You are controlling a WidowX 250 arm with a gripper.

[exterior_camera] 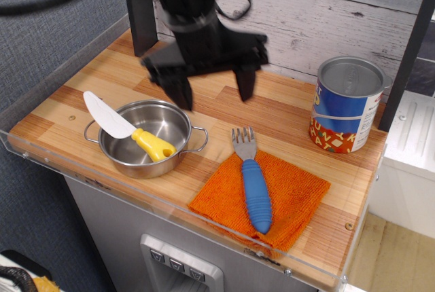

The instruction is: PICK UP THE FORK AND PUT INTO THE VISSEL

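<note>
One knife [129, 131] across vissel [145, 137]

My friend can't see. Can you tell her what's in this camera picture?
A blue-handled fork lies on an orange cloth on a wooden counter, with the robot's open, empty gripper above and behind it. To the cloth's left, a shiny steel pot holds a yellow-handled knife; a tin can stands at the right.

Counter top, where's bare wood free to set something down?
Free: the back-left strip behind the pot, and the stretch between the fork and the can. Crowded: the front edge, where pot and orange cloth sit; the open gripper hangs mid-counter.
</note>
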